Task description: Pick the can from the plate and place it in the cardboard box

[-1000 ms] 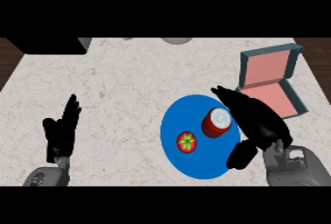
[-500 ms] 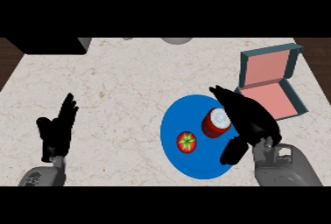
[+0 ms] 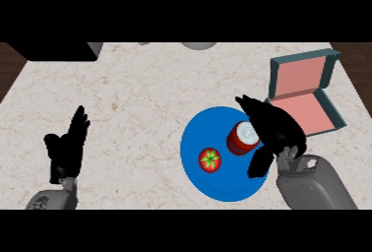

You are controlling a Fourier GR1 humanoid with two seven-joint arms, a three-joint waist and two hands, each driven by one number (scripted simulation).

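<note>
The pale marble counter (image 3: 145,98) fills the frame. A blue plate (image 3: 218,187) lies right of centre, low in the frame. At the upper right, an open box (image 3: 309,113) with a pink inside and its lid raised stands just beside the plate's rim. The right hand (image 3: 276,130) lies over the plate's right side, its fingers held together past a can and its thumb pointing down below it. The left hand (image 3: 65,152) rests open at the lower left, fingers up. The red can (image 3: 242,139) stands upright on the plate against the right hand's palm. A tomato (image 3: 210,160) sits to the can's lower left.
</note>
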